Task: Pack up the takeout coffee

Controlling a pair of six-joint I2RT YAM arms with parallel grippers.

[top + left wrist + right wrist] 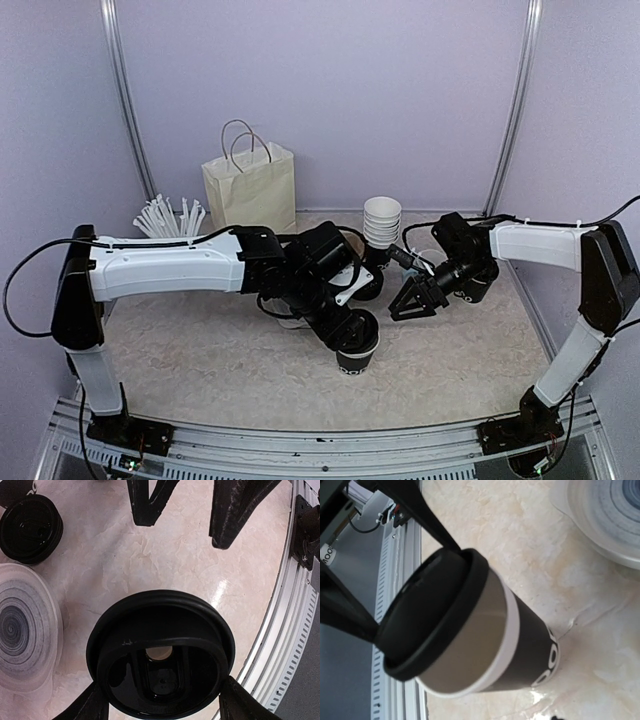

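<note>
The takeout coffee cup [358,357] stands upright near the table's middle front, black with white lettering and a white rim [512,625]. Its round black lid [427,622] hangs tilted just over the open mouth, and the pale inside of the cup shows beneath it. My left gripper [348,325] is shut on that lid [160,650], one finger on each side of its edge. To the right of the cup, my right gripper [413,299] stands open and holds nothing. Its two fingers [147,505] show spread apart in the left wrist view.
A cream paper bag [251,188] with handles stands at the back. White sticks [170,217] lie left of it and stacked white cups [381,222] stand to its right. A spare black lid [30,527] and a translucent swirl-patterned disc [20,630] lie nearby. The metal rail [285,630] edges the front.
</note>
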